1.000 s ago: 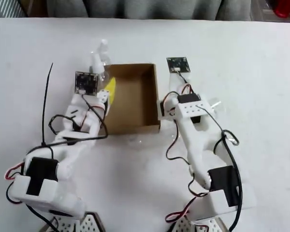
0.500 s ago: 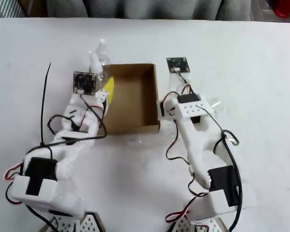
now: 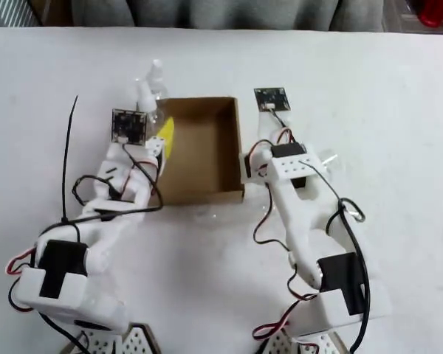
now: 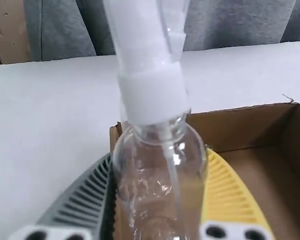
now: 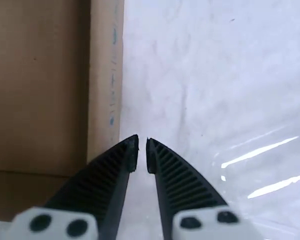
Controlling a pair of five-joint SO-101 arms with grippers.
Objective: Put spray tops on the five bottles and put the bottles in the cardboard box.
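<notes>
Cardboard-side, barely shifted in 1 s: clamps capped bottle [image 4: 157, 190] w/ left gripper [image 4: 157, 156] (box [image 3: 203, 155] drop pending); right gripper [image 5: 141, 145] closed, empty.

A makeshift robotics lab or workshop bench: two white plastic arms [image 3: 295, 214] with bare circuit boards [image 3: 272, 97] and loose red and black wires [image 3: 359, 258] stand on a plain white table [image 3: 391, 88]. Grey fabric [image 4: 240, 22] hangs behind the table's far edge, with a brown board [image 4: 7, 30] beside it.
</notes>
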